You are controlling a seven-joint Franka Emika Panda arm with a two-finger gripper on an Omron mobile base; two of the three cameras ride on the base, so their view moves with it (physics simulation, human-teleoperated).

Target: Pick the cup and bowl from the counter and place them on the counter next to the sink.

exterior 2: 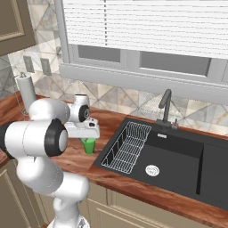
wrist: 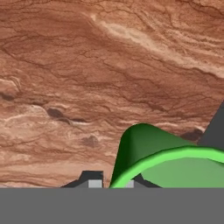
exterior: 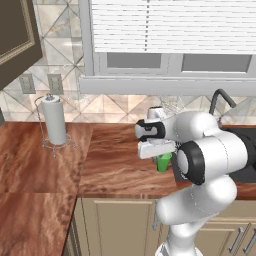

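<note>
A green cup (exterior: 163, 163) (exterior 2: 89, 145) stands upright on the reddish-brown counter (exterior: 115, 160) (exterior 2: 111, 173), just left of the black sink (exterior 2: 187, 153) (exterior: 247, 150). My gripper (exterior: 161, 155) (exterior 2: 89, 138) (wrist: 112, 183) points straight down onto it, open around the cup's wall. In the hand view the cup's rim (wrist: 170, 154) curves up between the two dark fingertips (wrist: 91, 178), one inside the wall and one outside. Whether the cup's base touches the wood I cannot tell. The bowl is out of view.
A wire dish rack (exterior 2: 127, 147) lies in the sink's left basin, with the dark faucet (exterior 2: 165, 106) (exterior: 220, 100) behind it. A paper towel holder (exterior: 54, 121) (exterior 2: 26, 89) stands at the back left near wall outlets (exterior: 55, 83). The counter's front edge (exterior: 125, 196) runs close below the cup.
</note>
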